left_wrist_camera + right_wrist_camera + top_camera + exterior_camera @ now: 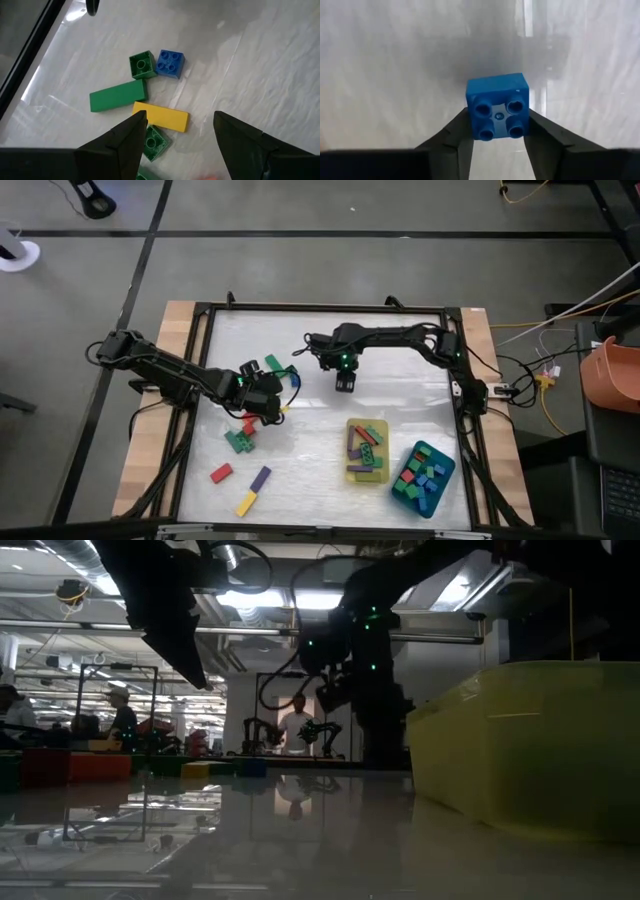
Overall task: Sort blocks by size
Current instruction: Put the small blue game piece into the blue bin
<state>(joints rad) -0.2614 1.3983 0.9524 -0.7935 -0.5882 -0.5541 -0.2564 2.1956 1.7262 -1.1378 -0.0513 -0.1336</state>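
One small blue block point(496, 106) sits pinched between your right fingers point(495, 131) for lifting; left fingers point(182, 137) spread over the pile.

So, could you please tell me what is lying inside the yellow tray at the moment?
The yellow tray holds a loose pile of longer blocks: green, purple, red and orange ones show from above. Whatever lies beneath that pile is covered.

- A yellow tray point(354, 472) is set on the table point(400, 350).
- A teal tray point(444, 475) is placed just beside the yellow tray.
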